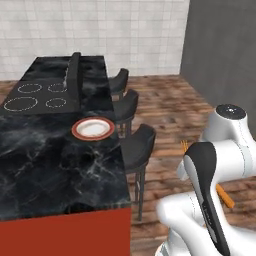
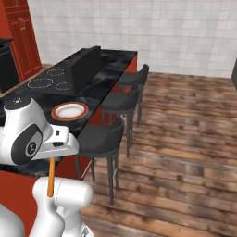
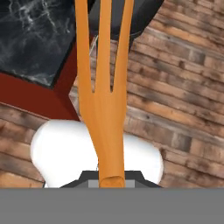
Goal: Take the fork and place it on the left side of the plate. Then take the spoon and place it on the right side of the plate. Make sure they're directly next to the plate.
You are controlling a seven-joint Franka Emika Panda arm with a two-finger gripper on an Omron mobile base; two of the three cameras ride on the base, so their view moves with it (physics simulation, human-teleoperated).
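Hand view: the orange fork (image 3: 104,87) runs straight out from between the fingers, tines forward, over wood floor (image 3: 183,87) beside the black marble counter (image 3: 30,35). The gripper is clamped on its handle. It looks light, stiff and slick, so it may pivot. The fingertips are hidden; no spoon is discernible; the plate (image 1: 93,129) sits well ahead.

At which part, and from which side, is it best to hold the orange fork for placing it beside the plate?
Probably the handle, from its back end: the fork sits this way in the shut end effector, tines pointing away, free to reach the counter beside the plate.
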